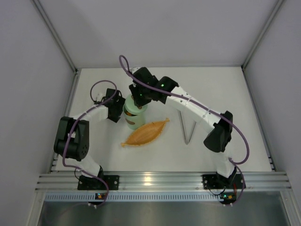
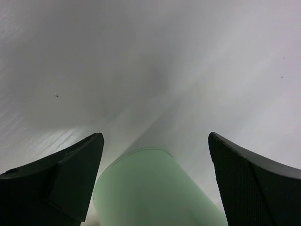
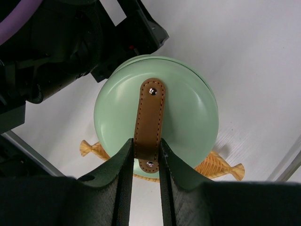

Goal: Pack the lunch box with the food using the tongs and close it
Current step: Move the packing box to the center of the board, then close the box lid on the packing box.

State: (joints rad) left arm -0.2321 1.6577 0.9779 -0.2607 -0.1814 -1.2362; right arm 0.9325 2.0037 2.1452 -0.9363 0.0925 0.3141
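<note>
The lunch box stands just beyond the left end of the orange leaf-shaped tray, its lid on top; the right gripper is pinched tight on the lid's brown handle; the left gripper straddles the tub, jaws wide (whether they press it, I cannot tell); the tongs lie right of the tray, apart.
</note>
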